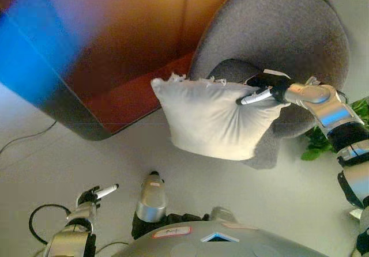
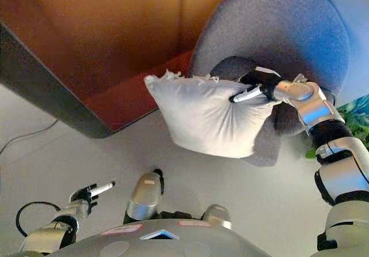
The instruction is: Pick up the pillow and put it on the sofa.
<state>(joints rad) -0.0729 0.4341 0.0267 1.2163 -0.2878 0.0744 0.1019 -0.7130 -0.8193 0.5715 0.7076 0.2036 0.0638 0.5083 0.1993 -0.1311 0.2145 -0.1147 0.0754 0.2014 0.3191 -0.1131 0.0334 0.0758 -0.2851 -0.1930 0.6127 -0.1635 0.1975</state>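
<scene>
At the centre of the frame the white pillow (image 1: 213,117) hangs in the air, pinched by its right-hand edge in the right hand (image 1: 266,88), whose fingers bunch the cover into a knot of creases. It is held in front of the grey sofa (image 1: 288,32), a rounded upholstered seat filling the upper right, with the floor (image 1: 69,153) showing beneath the pillow's lower edge — so it is lifted, not yet set down. The left hand (image 1: 92,196) sits low in the lower left corner, idle, its fingers spread open and holding nothing, one white tip pointing out. The likely trouble from here is the hold itself: the hand has only a gather of fabric at one side, so the pillow's weight hangs off to the left, and a quick swing could pull the cloth free or let the pillow tip off the seat's front edge. How much cloth the fingers really have is hidden behind the bunched cover, and the seat is largely hidden behind the pillow. A brown and dark shape (image 1: 115,90) in the upper left is hard to identify; green leaves (image 1: 317,144) peek in at the right edge.
</scene>
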